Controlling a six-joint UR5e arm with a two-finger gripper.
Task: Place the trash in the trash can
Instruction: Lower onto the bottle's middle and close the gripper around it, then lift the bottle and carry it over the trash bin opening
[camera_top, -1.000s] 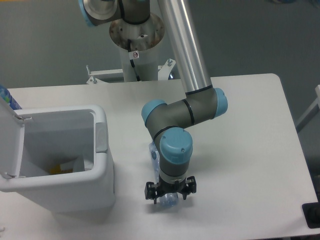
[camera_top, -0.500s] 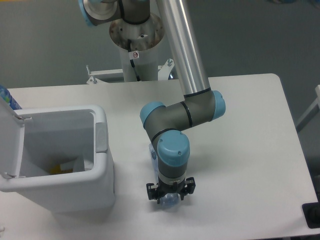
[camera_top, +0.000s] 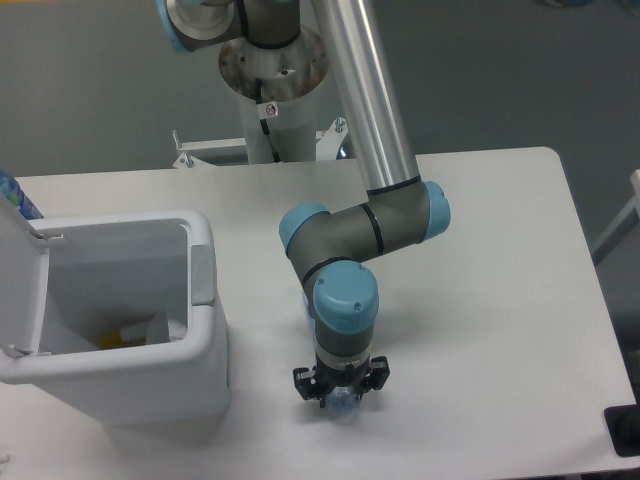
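Observation:
The clear plastic bottle (camera_top: 345, 406) lies on the white table, almost wholly hidden under my wrist. Only its bluish end below the gripper and a sliver (camera_top: 306, 304) beside the forearm show. My gripper (camera_top: 340, 396) points straight down over the bottle, with its black fingers on either side of it. From above I cannot make out whether they press on it. The trash can (camera_top: 205, 300), a large white bin, stands to the left with its lid (camera_top: 18, 290) swung open. A white scrap (camera_top: 160, 325) and something yellow (camera_top: 120, 336) lie at its bottom.
The arm's base column (camera_top: 272, 90) rises behind the table's far edge. A blue object (camera_top: 18, 196) peeks out behind the bin's lid at the far left. A dark block (camera_top: 624, 430) sits at the table's front right corner.
The wrist has lowered slightly over the bottle, so less of the bottle shows below the gripper. The bin has not changed.

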